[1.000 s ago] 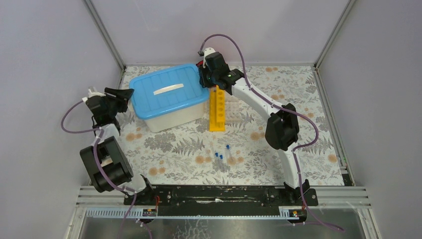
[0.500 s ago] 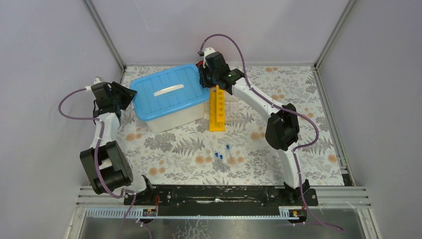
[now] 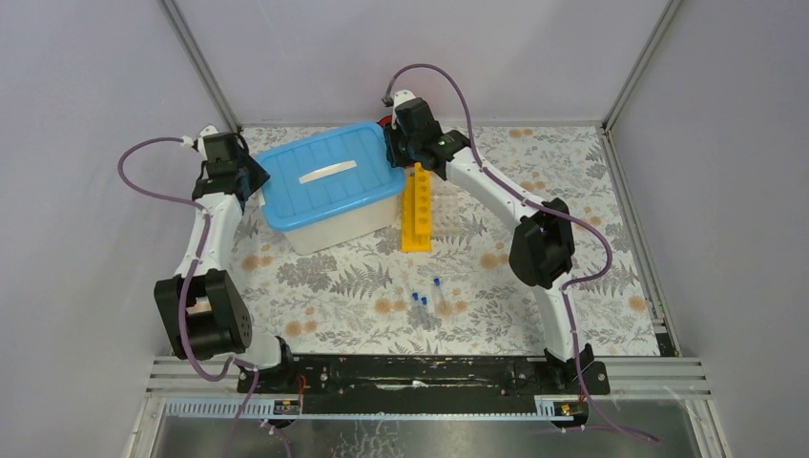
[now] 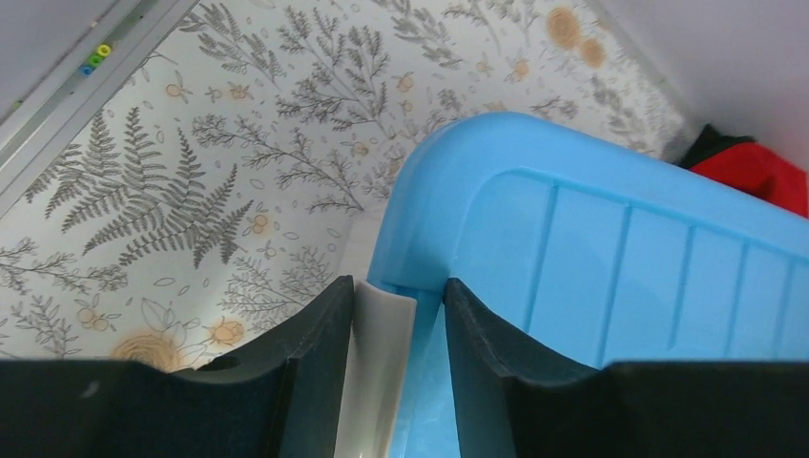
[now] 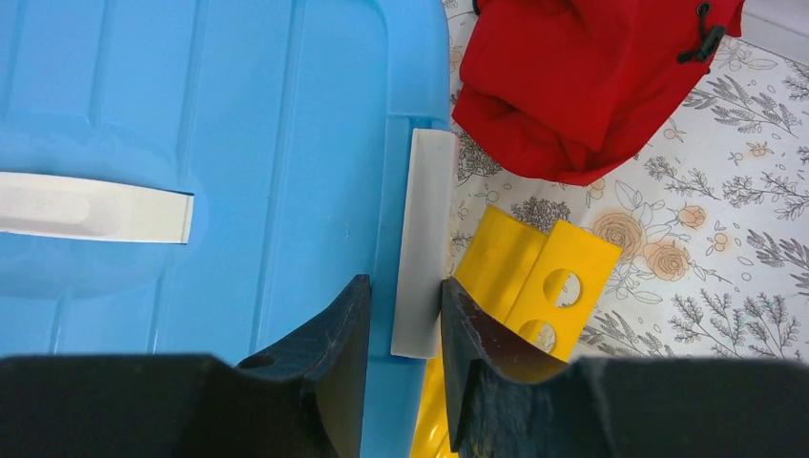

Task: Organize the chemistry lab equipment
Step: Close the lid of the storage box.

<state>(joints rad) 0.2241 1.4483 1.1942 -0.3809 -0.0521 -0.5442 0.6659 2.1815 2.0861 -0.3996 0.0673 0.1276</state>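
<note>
White tub [image 3: 336, 229] with ribbed blue lid [image 3: 348, 196]

Tub [image 3: 329, 186] contents: hidden under its blue lid; the tub runs off the edges of both wrist views.
Left gripper [image 4: 398, 286]: at the tub's left end, fingers either side of the left latch [image 4: 382, 334]; contact cannot be told.
Right gripper [image 5: 405, 281]: at the tub's right end, straddling the right latch [image 5: 420, 239]; grip unclear.
Yellow rack [image 3: 416, 210]: just right of the tub, far end hidden under the right arm's wrist.
Red cloth [image 5: 582, 86]: behind the tub's far right corner, cut off at the top edge.
Tubes [image 3: 426, 298]: nearer than the tub; clear bodies too small to make out.
</note>
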